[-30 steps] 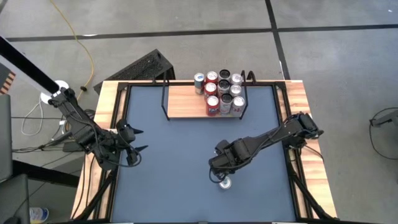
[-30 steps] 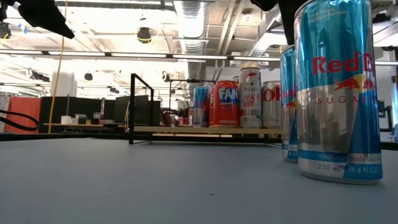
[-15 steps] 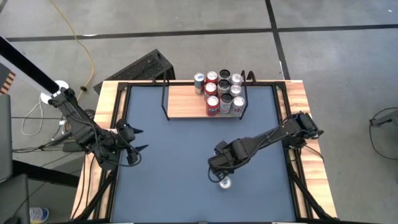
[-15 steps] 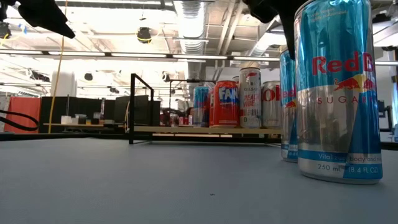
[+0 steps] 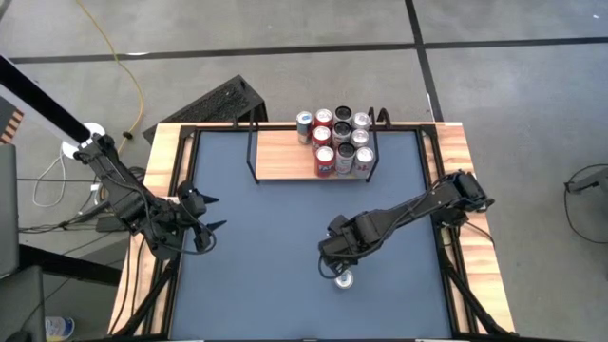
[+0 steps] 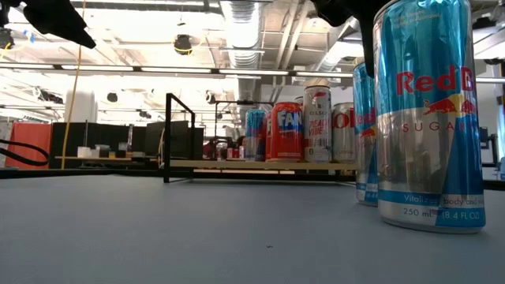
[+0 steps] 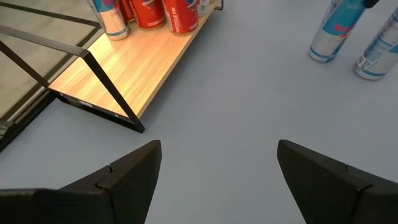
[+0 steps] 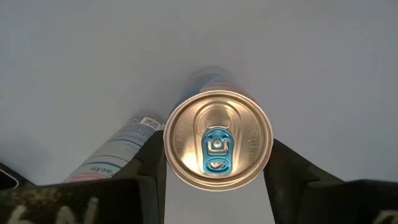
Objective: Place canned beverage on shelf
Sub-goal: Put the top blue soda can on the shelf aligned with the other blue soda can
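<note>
Two slim blue-and-silver cans stand upright on the dark table top. The nearer can point(image 5: 344, 279) point(image 6: 430, 118) stands free. My right gripper point(image 8: 214, 155) points straight down over the farther can point(image 8: 217, 140) point(image 6: 364, 134), one finger on each side of its top. The light-wood shelf point(image 5: 285, 157) with its black wire frame sits at the table's far edge, with several cans point(image 5: 337, 138) crowded on its right end. My left gripper point(image 7: 217, 180) point(image 5: 211, 214) hangs open near the table's left edge, holding nothing. My right gripper takes the farther can by its upper side wall point(image 8: 166, 149), pinched between the two fingers point(image 8: 149, 158). The fingers come from above, pointing down along the can. The can stands upright with its base on the table. The can's own top hides the contact lower down.
The free can point(image 8: 112, 155) stands close beside the held one, toward the table's near edge. The shelf's left half point(image 7: 124, 68) is bare wood. Wooden rails point(image 5: 157, 190) border the table, and open table top lies between the cans and the shelf.
In the low view my right gripper shows a little lower over the farther can than a second ago. Both cans stand where they were.
</note>
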